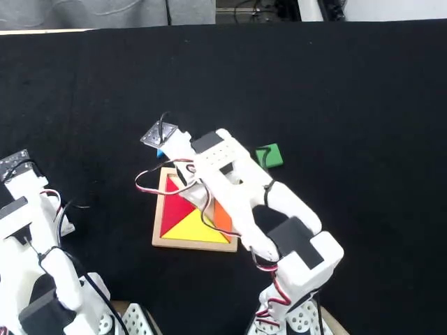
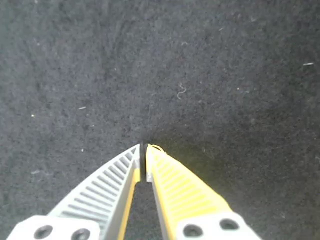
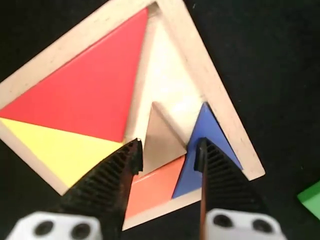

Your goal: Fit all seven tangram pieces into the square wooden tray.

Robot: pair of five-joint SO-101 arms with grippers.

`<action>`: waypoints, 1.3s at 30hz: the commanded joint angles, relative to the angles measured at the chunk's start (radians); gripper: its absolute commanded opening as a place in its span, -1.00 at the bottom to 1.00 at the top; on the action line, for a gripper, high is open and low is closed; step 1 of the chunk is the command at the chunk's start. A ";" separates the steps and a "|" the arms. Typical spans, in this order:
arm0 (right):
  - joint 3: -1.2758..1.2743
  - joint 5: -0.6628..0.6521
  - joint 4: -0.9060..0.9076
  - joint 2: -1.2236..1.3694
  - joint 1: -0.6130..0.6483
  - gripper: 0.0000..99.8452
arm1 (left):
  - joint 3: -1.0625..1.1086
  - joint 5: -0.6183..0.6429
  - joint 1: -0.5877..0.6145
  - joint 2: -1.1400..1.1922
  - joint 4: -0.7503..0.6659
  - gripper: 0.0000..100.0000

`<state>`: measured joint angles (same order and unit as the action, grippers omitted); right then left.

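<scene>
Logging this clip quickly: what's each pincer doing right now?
Left pincer: closed, empty, over the black cloth.
Right pincer: open, straddling the pale triangle in the wooden tray.

Pale unpainted wood tray [image 3: 212, 85]; smooth painted red triangle [image 3: 85, 85], linty matt black cloth [image 2: 200, 75], ribbed plastic jaws

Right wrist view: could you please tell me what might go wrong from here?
1. The open right end effector straddles the pale triangle, with one finger over the blue triangle; closing might shift the blue one.
2. Pushed toward the bare gap, the pale triangle may jam against the red triangle or the rim of the tray.
3. The green piece lies outside the tray and could get knocked away.
</scene>
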<state>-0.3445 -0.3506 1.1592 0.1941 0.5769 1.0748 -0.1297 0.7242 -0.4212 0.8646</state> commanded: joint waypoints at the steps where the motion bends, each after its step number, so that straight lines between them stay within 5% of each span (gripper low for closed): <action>1: -0.012 0.009 -0.021 -0.058 0.000 -0.65 | 0.001 -0.006 -0.004 -0.025 -0.011 -0.93; 39: -0.028 0.049 0.017 -0.036 0.077 -0.65 | 0.001 -0.006 -0.004 -0.025 -0.011 -0.93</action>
<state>-0.3751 -0.3076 1.1868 0.1619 0.6383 1.0748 -0.1297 0.7242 -0.4212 0.8646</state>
